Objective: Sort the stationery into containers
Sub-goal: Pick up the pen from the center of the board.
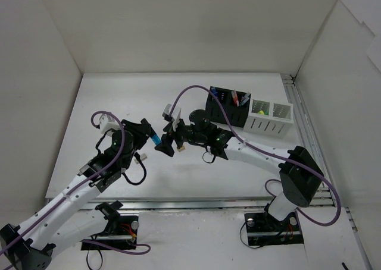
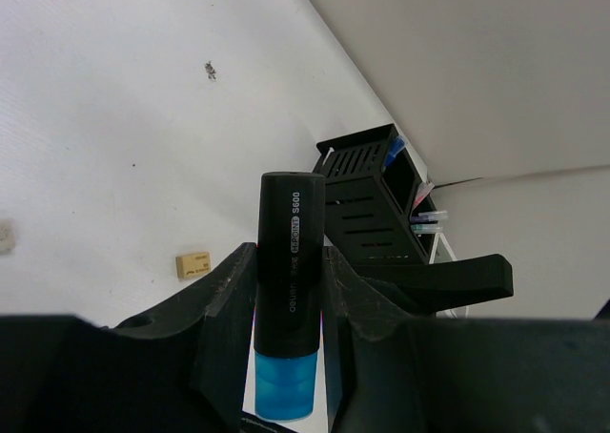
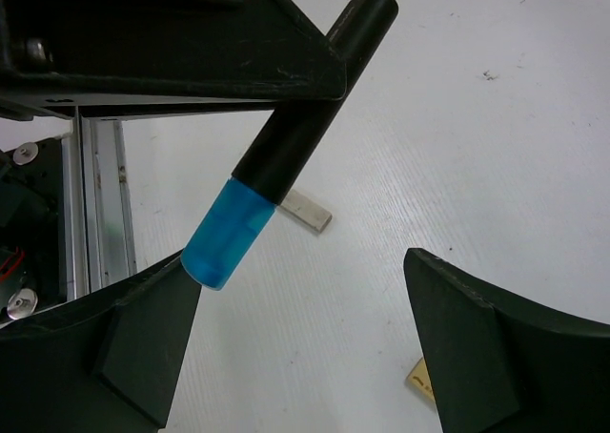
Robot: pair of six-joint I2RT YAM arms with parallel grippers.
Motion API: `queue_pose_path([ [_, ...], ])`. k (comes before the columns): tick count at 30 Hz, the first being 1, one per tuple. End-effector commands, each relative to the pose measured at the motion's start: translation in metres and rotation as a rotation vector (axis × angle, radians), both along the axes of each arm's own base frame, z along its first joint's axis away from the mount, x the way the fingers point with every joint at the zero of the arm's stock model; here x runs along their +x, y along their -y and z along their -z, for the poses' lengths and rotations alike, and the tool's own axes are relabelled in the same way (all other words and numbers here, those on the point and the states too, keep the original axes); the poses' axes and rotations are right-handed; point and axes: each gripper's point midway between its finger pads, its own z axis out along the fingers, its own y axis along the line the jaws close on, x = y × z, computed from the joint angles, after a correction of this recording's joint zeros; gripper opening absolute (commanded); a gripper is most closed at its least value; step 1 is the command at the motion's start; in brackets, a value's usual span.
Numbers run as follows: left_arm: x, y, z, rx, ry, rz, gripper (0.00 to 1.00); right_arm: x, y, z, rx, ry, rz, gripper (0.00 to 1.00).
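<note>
I see the left arm stretched over the desk point(image 1: 131, 97), well left of the black organizer point(image 1: 226, 106). The left tool point(image 2: 291, 261) is clenched on the blue highlighter point(image 2: 291, 290), held above the desk. The right arm folds back leftward from the organizer. The right tool point(image 3: 305, 299) is released, jaws wide beside the highlighter's blue end. I cannot tell whether they touch. The organizer's contents are too small to identify.

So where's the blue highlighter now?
Top view: blue highlighter clamped in the left pincer mid-table, by the open right pincer, left of the black organizer.
</note>
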Motion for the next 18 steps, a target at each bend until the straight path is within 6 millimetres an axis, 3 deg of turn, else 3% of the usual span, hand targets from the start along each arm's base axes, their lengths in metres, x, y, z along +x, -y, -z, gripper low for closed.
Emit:
queue_pose_path([
  [1, 0.004, 0.001, -0.016, -0.018, 0.048, -0.012, 0.0, 0.004, -0.004, -0.063, 0.129, 0.113, 0.001, 0.83],
  [5, 0.007, 0.003, -0.009, -0.003, 0.022, -0.014, 0.0, 0.009, -0.006, -0.079, 0.154, 0.12, 0.03, 0.83],
  [13, 0.012, 0.007, -0.006, 0.01, 0.025, -0.013, 0.0, -0.001, -0.006, -0.08, 0.148, 0.089, -0.005, 0.88],
  [18, 0.011, 0.008, -0.01, 0.0, 0.046, 0.0, 0.0, 0.013, -0.006, -0.078, 0.137, 0.074, 0.065, 0.89],
])
